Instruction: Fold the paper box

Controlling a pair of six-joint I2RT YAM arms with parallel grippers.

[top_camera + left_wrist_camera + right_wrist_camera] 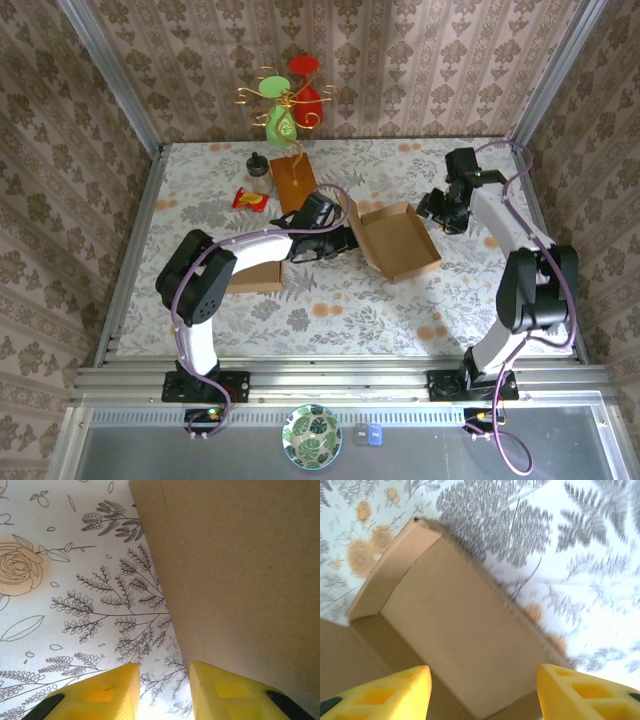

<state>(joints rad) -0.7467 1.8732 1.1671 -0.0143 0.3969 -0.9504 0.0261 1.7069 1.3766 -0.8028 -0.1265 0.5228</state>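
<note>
The brown paper box (400, 242) lies open in the middle of the table, its left flap (352, 228) standing up. My left gripper (338, 240) is low at the box's left side. In the left wrist view the gripper (164, 680) is open with flowered cloth showing in the gap, and the box's outer wall (240, 570) runs along its right finger (225, 690). My right gripper (437, 210) hovers at the box's far right corner. In the right wrist view it (482, 680) is open wide above a cardboard wall (455, 630), touching nothing.
A flat brown card (293, 182), a small jar (259, 170) and a red-and-yellow packet (249, 200) lie at the back left. A wire ornament stand (287, 100) rises behind them. Another cardboard piece (255, 278) lies under the left arm. A patterned bowl (311, 437) sits off the table's near edge.
</note>
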